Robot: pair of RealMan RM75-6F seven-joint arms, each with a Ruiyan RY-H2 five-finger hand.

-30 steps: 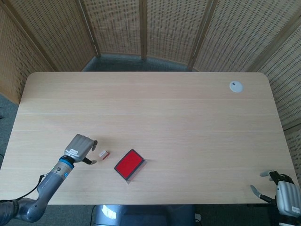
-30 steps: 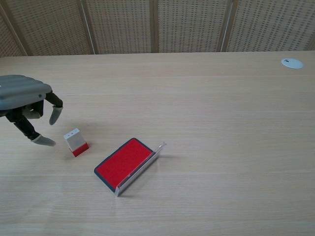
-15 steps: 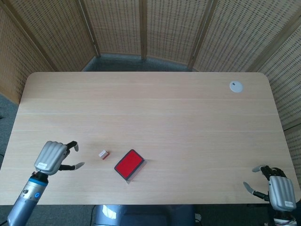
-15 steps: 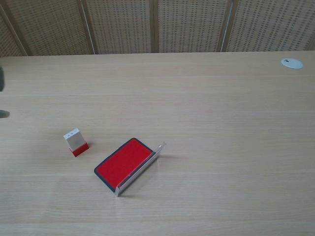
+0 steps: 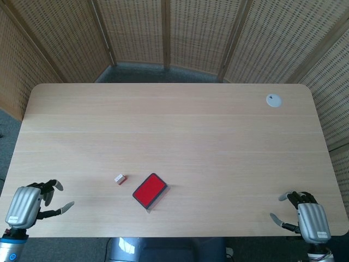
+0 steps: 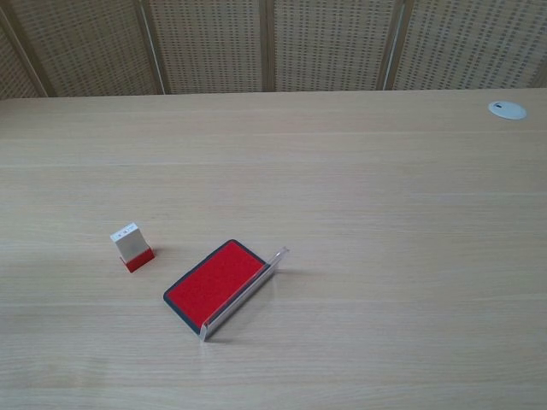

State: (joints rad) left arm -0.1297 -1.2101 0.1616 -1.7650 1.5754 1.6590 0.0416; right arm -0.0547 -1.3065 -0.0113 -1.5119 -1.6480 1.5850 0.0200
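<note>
The left hand [image 5: 24, 203] sits at the near left edge of the worktop [image 5: 174, 125], fingers spread, holding nothing. The right hand [image 5: 305, 217] sits at the near right edge, fingers apart and holding nothing too. The small block [image 5: 120, 178], white on top and red at the bottom, stands well to the right of the left hand. Just past it lies the red pad [image 5: 149, 190] with its clear lid [image 6: 244, 292] tipped up. Far beyond the right hand lies a white disc [image 5: 274, 100].

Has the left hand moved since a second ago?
Yes. The left hand has drawn back from the small stamp to the table's near-left corner.
</note>
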